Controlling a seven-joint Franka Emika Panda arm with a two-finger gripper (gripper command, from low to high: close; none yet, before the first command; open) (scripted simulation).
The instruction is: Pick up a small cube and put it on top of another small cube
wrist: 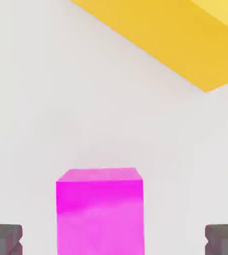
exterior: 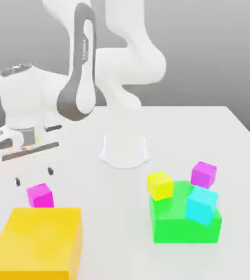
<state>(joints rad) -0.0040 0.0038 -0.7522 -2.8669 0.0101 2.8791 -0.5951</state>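
Gripper spread wide above the small pink cube, nothing held

Exterior view: the gripper [exterior: 34,176] hangs released, its fingers apart, just over the small cube [exterior: 40,195], which sits on the white table [exterior: 94,186] just beside the big yellow block [exterior: 36,240]; well apart to the exterior view's right, a green block [exterior: 176,227] has a cyan cube [exterior: 201,205] and a small yellow cube [exterior: 160,185] resting on it, a violet cube [exterior: 203,174] just behind. Hand view: the small cube [wrist: 100,211] lies between the two grey fingertips [wrist: 4,240], untouched, with the yellow block [wrist: 185,35] beyond
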